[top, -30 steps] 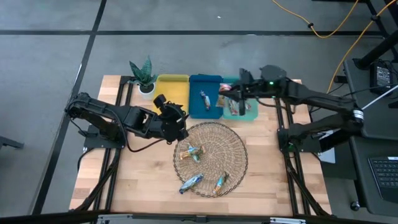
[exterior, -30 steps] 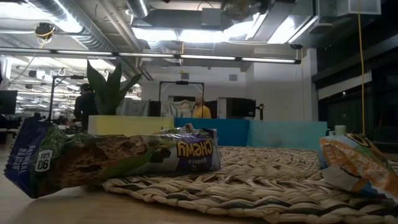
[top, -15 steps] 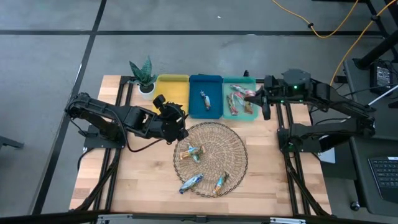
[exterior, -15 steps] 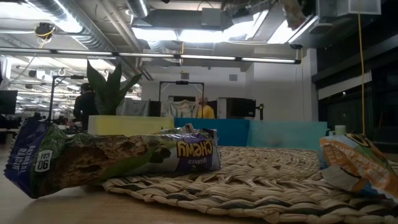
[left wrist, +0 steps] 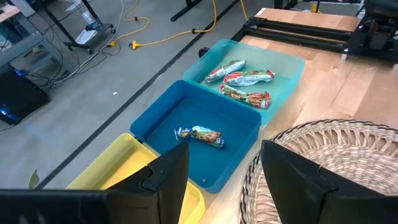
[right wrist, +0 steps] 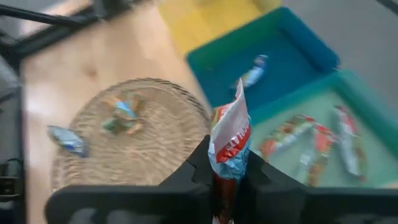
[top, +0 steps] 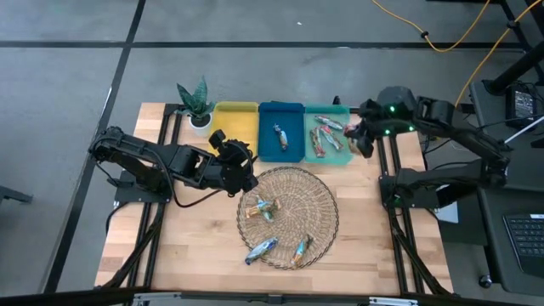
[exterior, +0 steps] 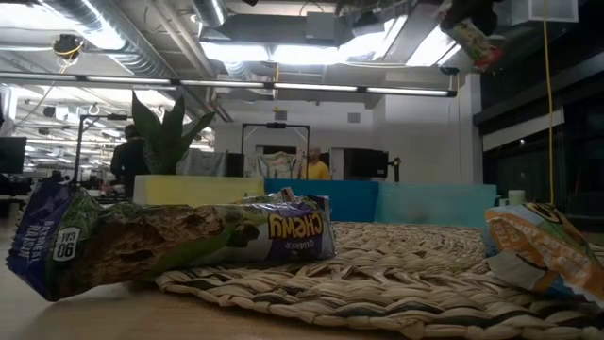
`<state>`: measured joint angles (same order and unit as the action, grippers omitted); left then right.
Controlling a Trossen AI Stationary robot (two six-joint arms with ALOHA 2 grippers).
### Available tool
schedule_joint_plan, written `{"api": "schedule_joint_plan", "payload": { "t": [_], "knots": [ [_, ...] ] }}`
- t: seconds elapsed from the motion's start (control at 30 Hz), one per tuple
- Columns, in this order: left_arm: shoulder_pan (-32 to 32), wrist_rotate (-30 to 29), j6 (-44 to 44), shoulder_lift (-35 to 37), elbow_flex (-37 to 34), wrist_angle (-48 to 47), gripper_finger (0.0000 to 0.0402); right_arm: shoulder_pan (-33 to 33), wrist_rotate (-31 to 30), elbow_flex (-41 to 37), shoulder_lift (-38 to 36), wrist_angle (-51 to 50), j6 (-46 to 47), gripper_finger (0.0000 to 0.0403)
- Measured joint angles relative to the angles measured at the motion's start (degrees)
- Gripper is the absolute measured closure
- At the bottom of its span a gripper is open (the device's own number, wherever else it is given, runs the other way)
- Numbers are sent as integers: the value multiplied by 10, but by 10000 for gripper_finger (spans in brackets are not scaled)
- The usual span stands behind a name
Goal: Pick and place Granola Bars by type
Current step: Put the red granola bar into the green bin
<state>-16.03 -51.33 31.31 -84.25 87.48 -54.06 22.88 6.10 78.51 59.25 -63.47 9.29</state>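
My right gripper (top: 362, 138) hangs over the right rim of the teal bin (top: 338, 160), shut on a red and silver-blue granola bar (right wrist: 227, 134); the low view shows this bar (exterior: 472, 40) high up. Three bars (left wrist: 244, 79) lie in the teal bin and one bar (left wrist: 200, 135) in the blue bin (top: 280, 153). The yellow bin (top: 235, 115) has no bar showing. Three more bars (top: 260, 208) (top: 261, 249) (top: 301, 249) rest on the round woven basket (top: 319, 204). My left gripper (left wrist: 224, 168) is open, held high above the basket's far-left rim. My right gripper pinches the bar between its two fingers at one end (right wrist: 224, 177). The rest of the wrapper sticks out past the fingertips (right wrist: 200, 152). The bar is lifted clear, tilted in the air above the teal bin's right side.
A small potted plant (top: 196, 104) stands at the far-left corner beside the yellow bin. The three bins sit side by side along the far edge. Bare wood lies to the left and right of the basket. A person (exterior: 318, 166) is in the room beyond.
My right gripper has moved from above the teal bin's middle toward the table's right edge, carrying the red bar and turning as it went. In the low view the bar has come into sight at the top right. The left arm has kept still.
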Motion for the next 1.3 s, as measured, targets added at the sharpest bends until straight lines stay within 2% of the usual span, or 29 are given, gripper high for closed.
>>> {"api": "schedule_joint_plan", "payload": {
  "t": [0.1, 0.2, 0.33, 0.47, 0.6, 0.83, 1.1, 1.3],
  "knots": [
    [0, 0, 6, 0, 0, 0, 208, 28, -23, 50, 34, -51, -30, 358],
    [0, 0, 7, 0, 0, 0, 210, 59, -28, 79, 65, -66, -58, 361],
    [0, 0, 7, 0, 0, 0, 214, 93, -26, 85, 99, -67, -97, 378],
    [0, 0, 11, 0, 0, 0, 214, 118, -26, 75, 137, -62, -136, 377],
    [-2, 0, 11, 0, 0, 0, 216, 138, -9, 41, 170, -32, -157, 364],
    [-4, 0, 18, 0, 0, 0, 218, 162, 49, -51, 208, 56, -160, 381],
    [-4, 0, 20, 0, 0, 0, 220, 176, 61, -136, 252, 117, -148, 360],
    [-4, 0, 20, -2, 0, 0, 224, 189, 92, -184, 277, 178, -143, 377]
  ]
}}
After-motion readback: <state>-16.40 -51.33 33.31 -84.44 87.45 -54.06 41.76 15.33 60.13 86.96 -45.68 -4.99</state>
